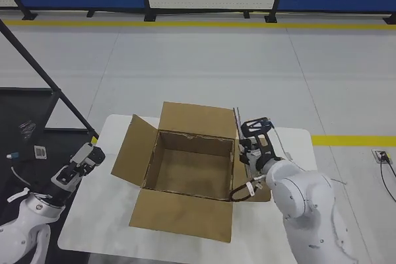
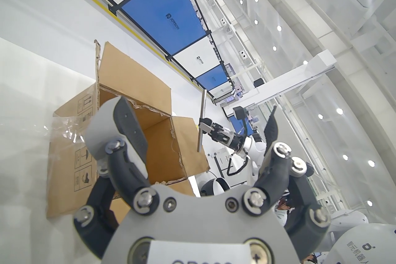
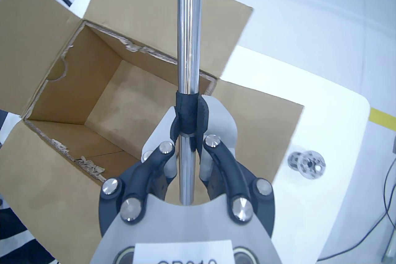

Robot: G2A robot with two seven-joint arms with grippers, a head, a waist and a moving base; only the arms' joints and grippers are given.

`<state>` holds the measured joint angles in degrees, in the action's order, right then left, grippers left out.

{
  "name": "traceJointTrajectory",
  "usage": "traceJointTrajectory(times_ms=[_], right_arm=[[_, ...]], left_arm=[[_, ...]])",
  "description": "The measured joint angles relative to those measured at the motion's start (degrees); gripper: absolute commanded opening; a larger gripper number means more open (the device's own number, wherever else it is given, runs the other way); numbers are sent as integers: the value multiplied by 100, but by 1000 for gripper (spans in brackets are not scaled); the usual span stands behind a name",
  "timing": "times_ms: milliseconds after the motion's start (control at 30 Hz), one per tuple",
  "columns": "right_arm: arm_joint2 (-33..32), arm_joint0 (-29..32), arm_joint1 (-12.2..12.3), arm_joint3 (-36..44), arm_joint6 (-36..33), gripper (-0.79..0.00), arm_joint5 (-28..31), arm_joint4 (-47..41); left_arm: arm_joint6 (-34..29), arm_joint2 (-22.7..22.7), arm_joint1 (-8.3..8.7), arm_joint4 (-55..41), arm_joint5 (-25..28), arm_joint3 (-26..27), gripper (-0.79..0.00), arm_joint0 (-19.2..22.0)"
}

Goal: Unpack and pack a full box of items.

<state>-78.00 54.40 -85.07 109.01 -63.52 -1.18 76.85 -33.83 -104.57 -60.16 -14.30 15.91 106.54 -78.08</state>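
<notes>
The cardboard box [image 1: 197, 120], flaps splayed with ragged edges, sits open on the white worktop [image 1: 99, 214] just below the right hand [image 3: 188, 114], which clamps a smooth metal rod [image 3: 189, 30] above its rim; the left hand [image 1: 87, 157] gapes wide, well clear.

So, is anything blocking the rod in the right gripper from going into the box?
Nothing visible does. The right gripper holds the metal rod by the cardboard box, whose flaps are folded outward and whose floor shows bare.
</notes>
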Motion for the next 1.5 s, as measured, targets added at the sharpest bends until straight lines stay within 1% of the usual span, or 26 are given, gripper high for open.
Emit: traceJointTrajectory(times_ms=[167,267,500,667,767,967,1233,1500], right_arm=[[-525,338,66,515,-198,-785,-378,278],[-780,424,97,640,-437,-785,-534,388],[-1276,473,161,514,-1181,-785,-873,726],[-1638,657,204,203,-1413,-785,-1003,805],[-1765,812,216,-42,-1341,-785,-1088,749],[-2043,902,261,-702,-1070,-785,-938,462],[-2302,761,336,-1576,-571,-785,-603,122],[-2382,408,420,-2585,-37,-785,-242,-100]], left_arm=[[-47,61,9,30,-7,-21,0,67],[-56,91,13,42,-28,-29,0,106],[-58,204,19,83,-73,-30,0,202],[-63,318,23,133,-108,-11,0,313],[-44,340,27,127,-142,0,0,391],[-35,380,38,178,-196,16,0,533],[-15,458,46,271,-215,55,0,547],[68,448,53,328,-243,99,0,509]])
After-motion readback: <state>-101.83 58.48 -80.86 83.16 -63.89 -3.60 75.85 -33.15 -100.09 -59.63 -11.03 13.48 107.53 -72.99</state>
